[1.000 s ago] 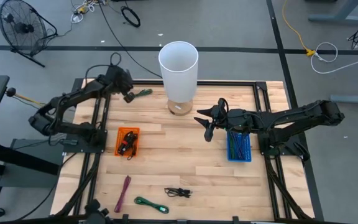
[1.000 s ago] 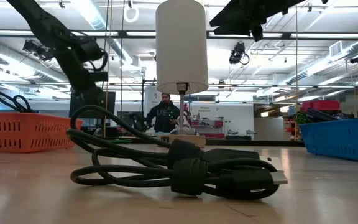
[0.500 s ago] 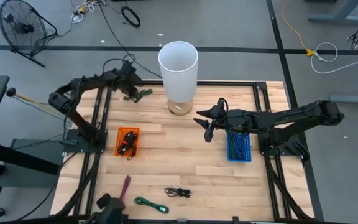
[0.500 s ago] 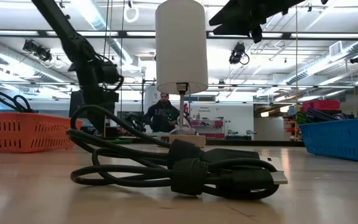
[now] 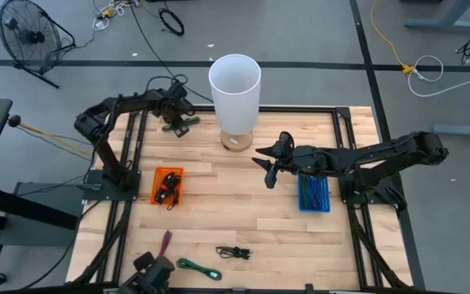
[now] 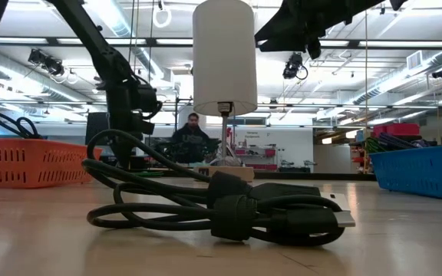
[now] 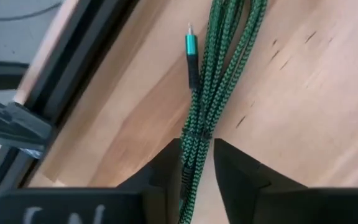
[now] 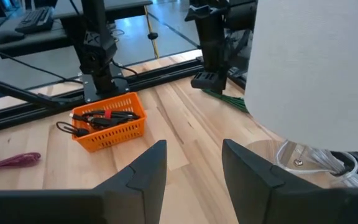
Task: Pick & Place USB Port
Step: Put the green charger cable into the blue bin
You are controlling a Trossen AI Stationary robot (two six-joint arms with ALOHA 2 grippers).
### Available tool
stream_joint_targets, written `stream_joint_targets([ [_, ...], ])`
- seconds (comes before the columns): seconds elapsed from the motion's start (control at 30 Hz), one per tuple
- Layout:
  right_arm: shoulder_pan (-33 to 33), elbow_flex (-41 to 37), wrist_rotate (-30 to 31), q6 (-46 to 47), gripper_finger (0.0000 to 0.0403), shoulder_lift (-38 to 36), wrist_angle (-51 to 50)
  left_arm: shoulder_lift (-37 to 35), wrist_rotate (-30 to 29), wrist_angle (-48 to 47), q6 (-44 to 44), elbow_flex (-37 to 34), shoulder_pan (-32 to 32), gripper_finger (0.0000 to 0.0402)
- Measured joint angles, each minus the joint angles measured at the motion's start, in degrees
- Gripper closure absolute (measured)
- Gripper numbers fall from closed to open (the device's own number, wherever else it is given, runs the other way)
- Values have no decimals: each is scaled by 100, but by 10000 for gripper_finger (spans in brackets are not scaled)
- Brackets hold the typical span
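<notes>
A green braided cable [image 7: 219,68] with a teal plug [image 7: 191,45] lies coiled on the wood near the table's far-left corner [image 5: 188,123]. My left gripper [image 7: 196,163] is down on it, open around the bundle. My right gripper [image 5: 268,166] hangs open above the table's middle, beside the white lamp [image 5: 235,82], touching nothing; in its wrist view the fingers [image 8: 194,163] point toward the orange basket [image 8: 107,121]. My left gripper has the green cable's bundle of several strands [image 7: 199,134] between its two fingers, a short way back from the teal plug. The fingers come from above, pointing down, one on each side of the strands. The cable lies on the table.
The orange basket [image 5: 168,186] holds black cables at the left; a blue basket [image 5: 313,193] sits under the right arm. A purple cable [image 5: 163,249], another green cable [image 5: 198,268] and a black cable [image 5: 233,252] lie near the near edge. A person [image 6: 190,138] stands beyond the table.
My left gripper has come down onto the green cable. My right gripper has shifted slightly toward the table's left.
</notes>
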Motion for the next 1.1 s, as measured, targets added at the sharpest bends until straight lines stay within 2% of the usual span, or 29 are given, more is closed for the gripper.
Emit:
stream_joint_targets([
  [0.27, 2, 0, -2, 0, 248, 0, 7, 187, -42, 10, -22, 2, 0, 236],
  [0.43, 2, 0, -2, 0, 248, 0, 7, 348, -27, 27, -19, 4, -9, 230],
  [0.53, 1, 0, -2, 0, 248, 0, 7, 413, -17, 19, -18, 21, -9, 247],
  [0.6, 2, 0, -2, 0, 248, 0, 7, 432, 5, 6, -22, 23, -13, 272],
  [0.73, 2, 0, -2, 0, 248, 0, 7, 435, 18, -21, 3, 18, -20, 363],
  [0.77, 2, 0, -2, 0, 248, 0, 7, 435, 13, -13, -7, 17, -20, 376],
  [0.97, 2, 0, -2, 0, 248, 0, 7, 296, 127, 2, -289, -11, -24, 377],
  [1.1, 1, 0, -2, 0, 248, 0, 7, -201, 404, -252, -563, -7, -24, 377],
])
